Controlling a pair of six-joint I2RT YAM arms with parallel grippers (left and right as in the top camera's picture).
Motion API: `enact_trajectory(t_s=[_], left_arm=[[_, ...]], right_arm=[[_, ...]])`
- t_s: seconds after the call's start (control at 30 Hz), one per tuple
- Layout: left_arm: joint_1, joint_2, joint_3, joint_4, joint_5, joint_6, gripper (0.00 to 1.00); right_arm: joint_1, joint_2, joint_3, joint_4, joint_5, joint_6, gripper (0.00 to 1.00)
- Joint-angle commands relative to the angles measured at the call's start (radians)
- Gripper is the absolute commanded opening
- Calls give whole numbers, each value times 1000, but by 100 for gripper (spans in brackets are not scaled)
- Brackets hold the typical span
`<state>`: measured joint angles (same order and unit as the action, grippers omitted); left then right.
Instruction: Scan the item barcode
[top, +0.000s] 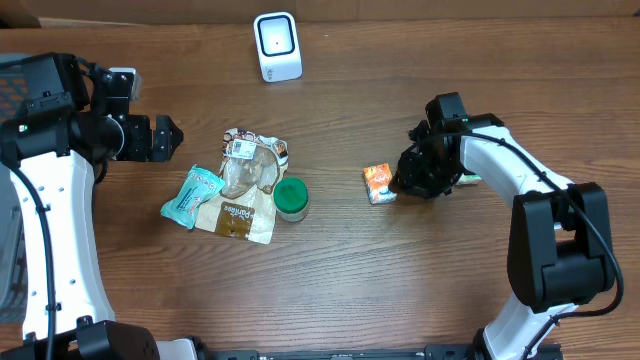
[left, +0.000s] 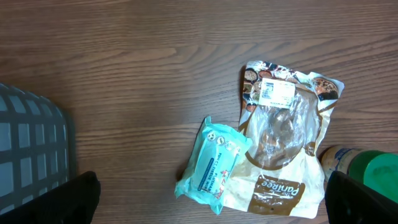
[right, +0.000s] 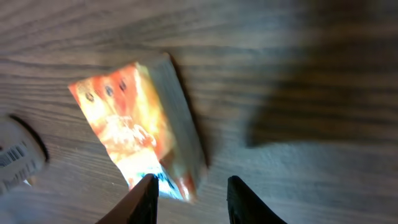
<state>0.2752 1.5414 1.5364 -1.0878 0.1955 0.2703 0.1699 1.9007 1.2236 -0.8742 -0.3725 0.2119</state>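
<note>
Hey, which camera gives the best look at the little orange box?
Right wrist: the orange box fills much of the frame, printed face up, though slightly blurred. Overhead shows it only small, with its print unreadable. Left wrist doesn't show it at all.

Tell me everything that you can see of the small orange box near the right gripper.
The small orange box is a flat carton, cardboard by its look, with an orange printed face and a plain pale side. It lies on the wooden table, printed face up. The right gripper stands at one end, fingers apart; whether it touches the box I cannot tell.
</note>
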Motion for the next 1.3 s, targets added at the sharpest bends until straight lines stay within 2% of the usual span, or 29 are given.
enact_trajectory(t_s=[0.0, 0.2, 0.37, 0.63, 0.67, 0.73, 0.9, 1.27], left_arm=[[-1, -6, 25, 0, 11, 14, 99], [-1, -6, 25, 0, 11, 14, 100], [-1, -6, 25, 0, 11, 14, 100], [-1, -6, 25, 0, 11, 14, 100], [-1, -6, 25, 0, 11, 14, 100], [-1, -6, 25, 0, 11, 14, 100], [-1, -6, 25, 0, 11, 14, 99], [-1, -6, 25, 0, 11, 14, 100]], right_arm=[[-8, -25, -40, 37, -41, 6, 34], [-8, -25, -107, 103, -41, 28, 34], [-8, -25, -158, 171, -46, 47, 30], [-8, -25, -159, 187, -48, 47, 27], [-8, -25, -159, 189, -48, 47, 25], [-8, -25, -159, 198, -48, 47, 4], [-8, -25, -158, 206, -65, 46, 4], [-84, -42, -142, 188, -505, -114, 4]])
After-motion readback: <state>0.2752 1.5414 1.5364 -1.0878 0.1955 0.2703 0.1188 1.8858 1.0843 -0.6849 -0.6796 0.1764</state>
